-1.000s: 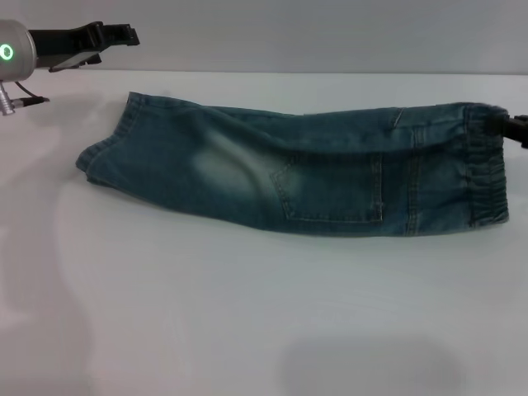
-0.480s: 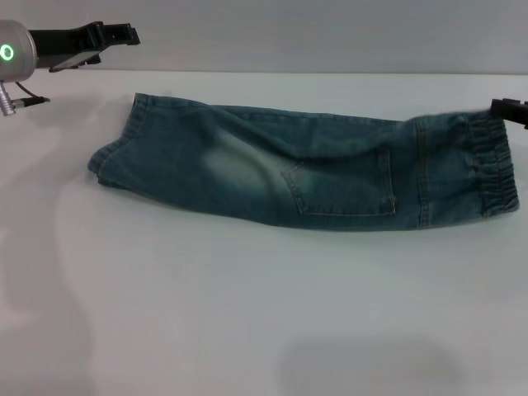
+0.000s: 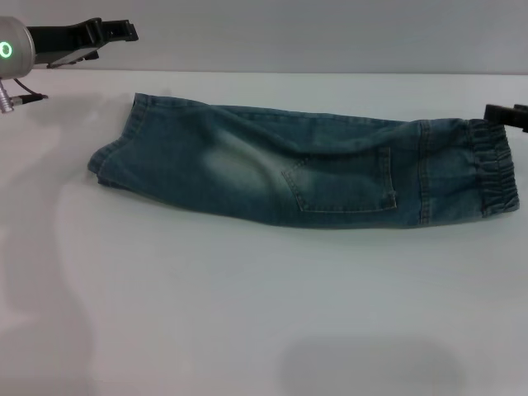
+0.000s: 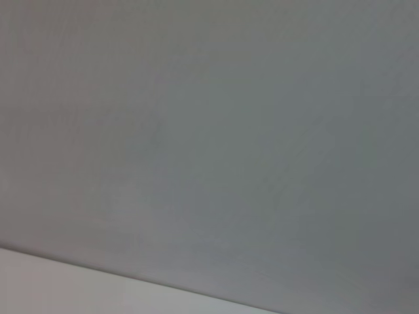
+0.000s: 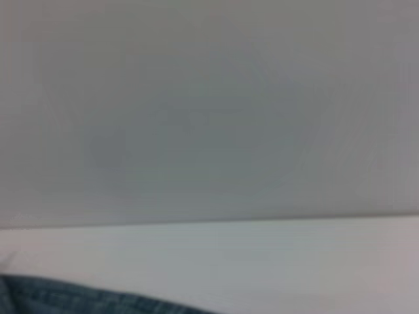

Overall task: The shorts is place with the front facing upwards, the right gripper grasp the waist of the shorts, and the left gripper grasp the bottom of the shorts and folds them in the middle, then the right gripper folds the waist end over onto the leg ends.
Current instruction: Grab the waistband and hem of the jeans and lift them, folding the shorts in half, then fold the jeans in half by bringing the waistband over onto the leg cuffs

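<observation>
— White table (image 3: 247, 330) in front, bare near the robot. What lies past it?

— The shorts (image 3: 305, 169), blue-green denim, folded lengthwise into one long band across the middle of the table. A stitched pocket (image 3: 342, 181) faces up near the middle, and a pale faded oval (image 3: 227, 165) sits toward the robot's left.

— Where are the two ends?

— The leg ends (image 3: 111, 153) lie flat at the robot's left, stacked with the hems together. The waist (image 3: 495, 169), a gathered elastic band, lies at the robot's right.

— And the arms?

— The right gripper (image 3: 505, 115) shows only as a black tip at the right edge of the head view, at the far corner of the waist. Whether it touches the cloth cannot be told, but its jaws are partly open. Its wrist camera shows a strip of denim (image 5: 85, 301) along one edge, the table and a grey wall (image 5: 209, 104).

— The left one?

— The left gripper (image 3: 111, 33) hangs in the far left corner, above the table's back edge and well apart from the leg ends, holding nothing. Its jaws are open, though that is hard to tell. A green light glows on its silver wrist (image 3: 12, 54).
</observation>
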Controlling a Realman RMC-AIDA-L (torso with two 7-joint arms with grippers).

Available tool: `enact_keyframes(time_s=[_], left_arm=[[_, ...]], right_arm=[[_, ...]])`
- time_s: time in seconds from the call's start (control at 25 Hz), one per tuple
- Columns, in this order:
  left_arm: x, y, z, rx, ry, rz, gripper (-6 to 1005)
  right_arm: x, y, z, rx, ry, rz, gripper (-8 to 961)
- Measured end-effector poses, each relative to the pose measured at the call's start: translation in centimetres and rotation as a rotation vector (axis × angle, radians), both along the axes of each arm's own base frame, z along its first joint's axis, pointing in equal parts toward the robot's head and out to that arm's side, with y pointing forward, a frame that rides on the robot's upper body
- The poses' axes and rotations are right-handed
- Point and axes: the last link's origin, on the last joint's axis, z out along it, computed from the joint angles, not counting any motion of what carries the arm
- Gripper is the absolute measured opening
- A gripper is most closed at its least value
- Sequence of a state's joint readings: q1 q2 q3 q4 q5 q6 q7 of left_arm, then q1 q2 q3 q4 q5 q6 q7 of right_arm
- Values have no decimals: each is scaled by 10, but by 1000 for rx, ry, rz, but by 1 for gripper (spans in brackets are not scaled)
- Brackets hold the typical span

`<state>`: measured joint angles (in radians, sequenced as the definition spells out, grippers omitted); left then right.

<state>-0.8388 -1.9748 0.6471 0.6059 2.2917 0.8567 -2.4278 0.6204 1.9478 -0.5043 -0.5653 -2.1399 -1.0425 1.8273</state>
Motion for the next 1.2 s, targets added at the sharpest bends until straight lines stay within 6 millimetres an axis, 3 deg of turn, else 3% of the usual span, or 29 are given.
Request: enact_keyframes(time_s=[0.2, 0.28, 0.32, 0.44, 0.56, 0.72, 0.88, 1.2], left_arm=[[0, 0, -1, 3, 5, -1, 826], [0, 0, -1, 3, 7, -3, 826], [0, 0, -1, 3, 7, -3, 826], [-1, 0, -2, 11, 13, -7, 826], [0, 0, -5, 12, 16, -17, 827], [1, 0, -5, 14, 12, -19, 827], [2, 0, -5, 15, 9, -20, 827], [4, 1, -6, 22, -4, -24, 827]], right_arm=[[0, 5, 8, 65, -31, -8, 541], [-10, 7, 9, 83, -12, 29, 591], [-10, 7, 9, 83, -12, 29, 591], [-35, 6, 4, 51, 42, 137, 591], [-59, 4, -10, -45, 70, 242, 590], [-74, -4, -32, -181, 78, 311, 590], [-72, -13, -50, -271, 92, 305, 590], [-53, -18, -61, -270, 76, 229, 590]])
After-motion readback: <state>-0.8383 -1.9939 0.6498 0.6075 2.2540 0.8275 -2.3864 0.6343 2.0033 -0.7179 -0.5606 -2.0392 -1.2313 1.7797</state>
